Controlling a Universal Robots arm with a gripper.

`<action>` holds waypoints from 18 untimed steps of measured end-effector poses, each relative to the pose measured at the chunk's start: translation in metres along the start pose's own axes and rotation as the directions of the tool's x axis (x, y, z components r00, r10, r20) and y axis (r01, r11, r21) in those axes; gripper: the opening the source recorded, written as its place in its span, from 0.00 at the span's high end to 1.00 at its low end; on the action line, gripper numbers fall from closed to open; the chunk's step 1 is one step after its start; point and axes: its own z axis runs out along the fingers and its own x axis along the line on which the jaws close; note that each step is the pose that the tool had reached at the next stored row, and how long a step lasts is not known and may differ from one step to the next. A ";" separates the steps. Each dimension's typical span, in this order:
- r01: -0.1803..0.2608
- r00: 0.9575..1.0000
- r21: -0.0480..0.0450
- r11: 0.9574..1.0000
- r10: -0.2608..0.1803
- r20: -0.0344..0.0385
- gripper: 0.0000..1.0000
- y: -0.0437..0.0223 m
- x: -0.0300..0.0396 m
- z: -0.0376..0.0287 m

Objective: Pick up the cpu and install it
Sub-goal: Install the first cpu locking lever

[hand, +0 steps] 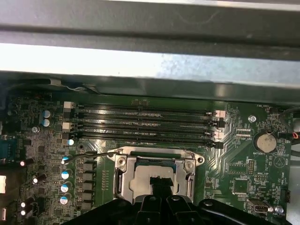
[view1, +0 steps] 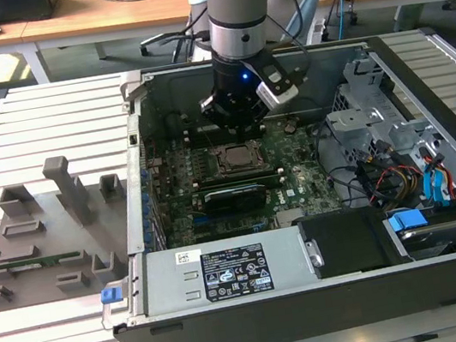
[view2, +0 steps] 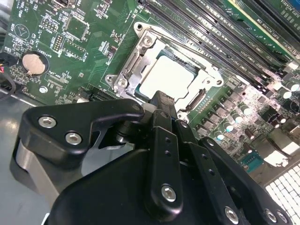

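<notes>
The cpu (view2: 171,77) lies flat inside the metal-framed socket (view2: 140,56) on the green motherboard, its silvery top facing up. The first wrist view has it as a pale square (hand: 145,176) within the socket frame (hand: 123,180). My gripper (view2: 161,98) hovers just over the cpu's near edge, shut, its black tips together and narrower than the chip (hand: 161,183). I cannot tell whether the tips touch the chip. In the exterior view the gripper (view1: 236,122) hangs inside the open computer case, directly above the socket (view1: 235,158).
Black memory slots (hand: 145,124) run along the socket's far side and a coin battery (view2: 34,63) sits nearby. The case holds a power supply (view1: 226,271), a drive cage (view1: 376,121) and cables. A grey fixture (view1: 46,226) stands on the slatted table at the exterior view's left.
</notes>
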 end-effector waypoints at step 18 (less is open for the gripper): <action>0.000 1.000 0.008 1.000 0.000 0.000 0.89 -0.0001 0.0001 -0.0151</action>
